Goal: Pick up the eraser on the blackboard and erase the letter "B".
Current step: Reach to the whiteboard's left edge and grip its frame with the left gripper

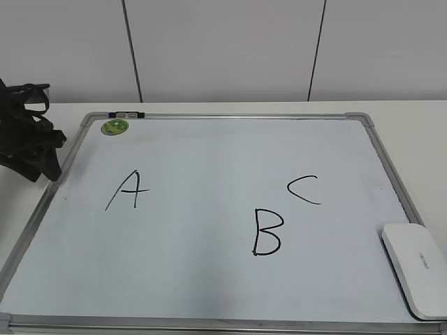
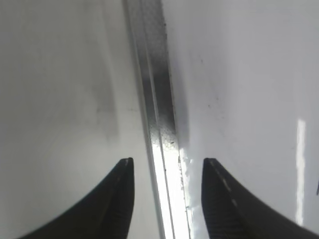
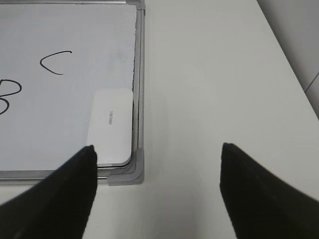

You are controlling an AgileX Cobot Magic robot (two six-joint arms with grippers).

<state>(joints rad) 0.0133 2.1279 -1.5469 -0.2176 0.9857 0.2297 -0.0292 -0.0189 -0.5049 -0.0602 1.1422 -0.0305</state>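
Observation:
The white eraser (image 1: 415,269) lies flat in the near right corner of the blackboard (image 1: 209,150); it also shows in the right wrist view (image 3: 111,125). The black letter "B" (image 1: 267,232) is drawn right of the board's middle and shows cut off at the left edge of the right wrist view (image 3: 9,94). My right gripper (image 3: 157,149) is open and empty, above the table just off the board's near right corner; it is out of the exterior view. My left gripper (image 2: 167,162) is open and empty over the board's left frame (image 2: 159,114), and shows at the left edge of the exterior view (image 1: 28,139).
A black "A" (image 1: 126,190) and a black "C" (image 1: 304,188) are also on the board. A round green sticker (image 1: 114,127) sits near the far left corner. White table (image 3: 224,74) extends right of the board; a white panelled wall (image 1: 223,49) stands behind.

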